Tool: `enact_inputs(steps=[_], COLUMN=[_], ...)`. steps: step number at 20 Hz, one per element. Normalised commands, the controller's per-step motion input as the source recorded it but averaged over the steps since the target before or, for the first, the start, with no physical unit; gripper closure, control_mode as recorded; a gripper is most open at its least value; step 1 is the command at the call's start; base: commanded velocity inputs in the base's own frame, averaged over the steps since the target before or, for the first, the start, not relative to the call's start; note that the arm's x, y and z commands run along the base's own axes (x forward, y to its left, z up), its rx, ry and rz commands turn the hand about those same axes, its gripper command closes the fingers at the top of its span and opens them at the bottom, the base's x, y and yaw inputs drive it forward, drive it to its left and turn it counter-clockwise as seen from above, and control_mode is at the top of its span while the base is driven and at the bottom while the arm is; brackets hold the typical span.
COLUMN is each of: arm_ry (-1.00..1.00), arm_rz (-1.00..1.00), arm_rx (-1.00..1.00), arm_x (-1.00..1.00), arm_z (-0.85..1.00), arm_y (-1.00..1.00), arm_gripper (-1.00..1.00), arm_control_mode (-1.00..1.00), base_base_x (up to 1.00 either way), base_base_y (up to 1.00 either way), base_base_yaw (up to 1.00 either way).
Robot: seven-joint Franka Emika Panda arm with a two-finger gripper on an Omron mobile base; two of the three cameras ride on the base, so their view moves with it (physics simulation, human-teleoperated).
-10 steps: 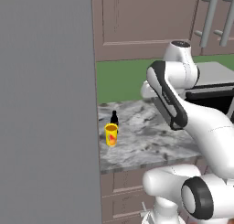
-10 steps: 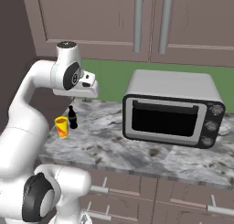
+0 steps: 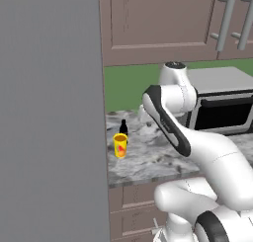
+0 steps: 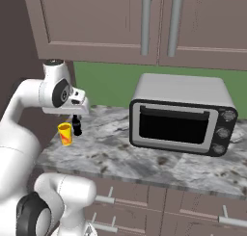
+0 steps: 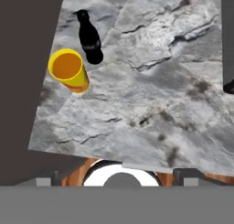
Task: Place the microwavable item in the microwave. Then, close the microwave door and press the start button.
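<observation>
Nothing is done yet: the small yellow tapered cup (image 3: 120, 145) is standing ungrasped on the grey marbled counter (image 3: 153, 157), beside a small black bottle (image 3: 124, 128), while the gripper's jaws are spread wide.

Small yellow tapered cup (image 3: 120, 145) (image 4: 65, 134) (image 5: 69, 70) with a red-orange side mark, upright and open-topped on the marble counter's left end, just beside a black bottle.

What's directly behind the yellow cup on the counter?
A small black bottle stands just behind the yellow cup, close beside it on the marble counter. The cup hides the bottle's base in the left base view.
</observation>
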Motion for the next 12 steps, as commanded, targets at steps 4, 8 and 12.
enact_inputs(steps=[4, 8, 12], arm_ry=[0.10, 0.01, 0.06], arm_rz=[-0.07, -0.09, -0.03], arm_rx=[0.00, 0.00, 0.00], arm_x=[0.36, 0.42, 0.29], arm_z=[-0.66, -0.36, -0.38], arm_y=[0.77, 0.61, 0.27], arm_gripper=[-1.00, -1.00, -1.00], arm_control_mode=[-1.00, -1.00, -1.00], base_base_x=[0.00, 0.00, 0.00], base_base_y=[0.00, 0.00, 0.00], base_base_yaw=[0.00, 0.00, 0.00])
